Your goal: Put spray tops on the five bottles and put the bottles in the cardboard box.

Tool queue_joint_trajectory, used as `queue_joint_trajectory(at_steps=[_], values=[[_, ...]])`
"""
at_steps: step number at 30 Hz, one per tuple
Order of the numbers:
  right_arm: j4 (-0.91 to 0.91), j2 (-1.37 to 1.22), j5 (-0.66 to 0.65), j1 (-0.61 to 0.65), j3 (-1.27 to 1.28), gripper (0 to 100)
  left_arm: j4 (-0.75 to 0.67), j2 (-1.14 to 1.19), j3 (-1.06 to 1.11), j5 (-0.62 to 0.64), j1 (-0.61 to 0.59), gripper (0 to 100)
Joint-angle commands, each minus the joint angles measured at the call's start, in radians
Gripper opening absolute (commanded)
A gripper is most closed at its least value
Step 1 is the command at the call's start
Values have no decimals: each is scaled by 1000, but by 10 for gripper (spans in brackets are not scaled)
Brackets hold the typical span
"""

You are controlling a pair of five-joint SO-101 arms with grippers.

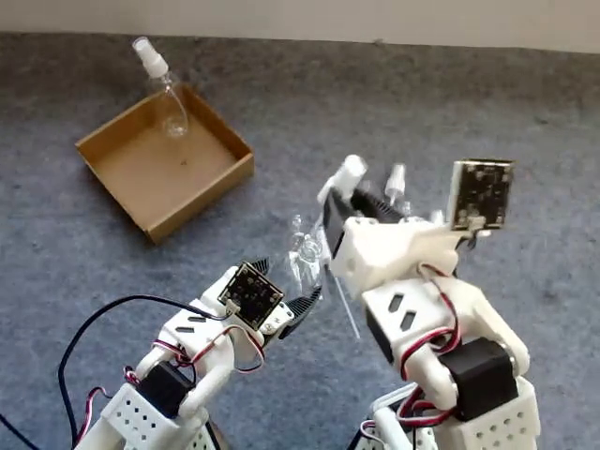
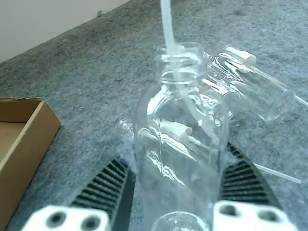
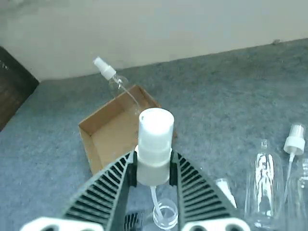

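Note:
My left gripper (image 2: 175, 182) is shut on an upright clear bottle (image 2: 180, 144) with an uncapped neck; from above the bottle (image 1: 306, 258) stands just ahead of that gripper (image 1: 286, 287). My right gripper (image 3: 154, 163) is shut on a white spray top (image 3: 155, 139), held above the bottle's mouth (image 3: 165, 216). Its thin tube (image 2: 169, 43) runs down into the neck. From above this spray top (image 1: 345, 178) sticks out of the right gripper (image 1: 352, 204). The cardboard box (image 1: 141, 178) lies at the far left with one capped bottle (image 1: 167, 94) leaning in it.
Further clear bottles (image 2: 250, 86) lie on the grey carpet just behind the held one, and one (image 3: 263, 187) shows beside a loose spray top (image 3: 293, 142). Another loose top (image 1: 396, 180) is beside the right arm. A box corner (image 2: 29, 134) is near the left gripper.

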State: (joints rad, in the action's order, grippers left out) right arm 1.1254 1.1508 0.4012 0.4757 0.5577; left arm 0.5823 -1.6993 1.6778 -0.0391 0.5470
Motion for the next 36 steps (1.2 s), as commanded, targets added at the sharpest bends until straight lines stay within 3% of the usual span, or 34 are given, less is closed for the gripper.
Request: queue_joint_trajectory(at_steps=[1,4,7,15,24,27,32,36], values=[[77,8,-21,27,-19,42,-49,-15,21,11,7,84],[114,8,-135,30,-21,42,-68,-15,21,11,-18,84],[151,8,-147,31,-21,52,-68,-15,21,11,-33,84],[166,8,-155,27,-21,265,-68,-15,21,11,-33,84],[159,8,-155,-31,-22,267,-68,-15,21,11,-33,84],[150,8,-157,-154,-22,238,-69,-15,5,11,-33,84],[24,5,-157,-317,-2,0,-69,-15,-42,11,-28,84],[-77,8,-157,-335,102,26,-69,-16,-54,11,-25,84]])
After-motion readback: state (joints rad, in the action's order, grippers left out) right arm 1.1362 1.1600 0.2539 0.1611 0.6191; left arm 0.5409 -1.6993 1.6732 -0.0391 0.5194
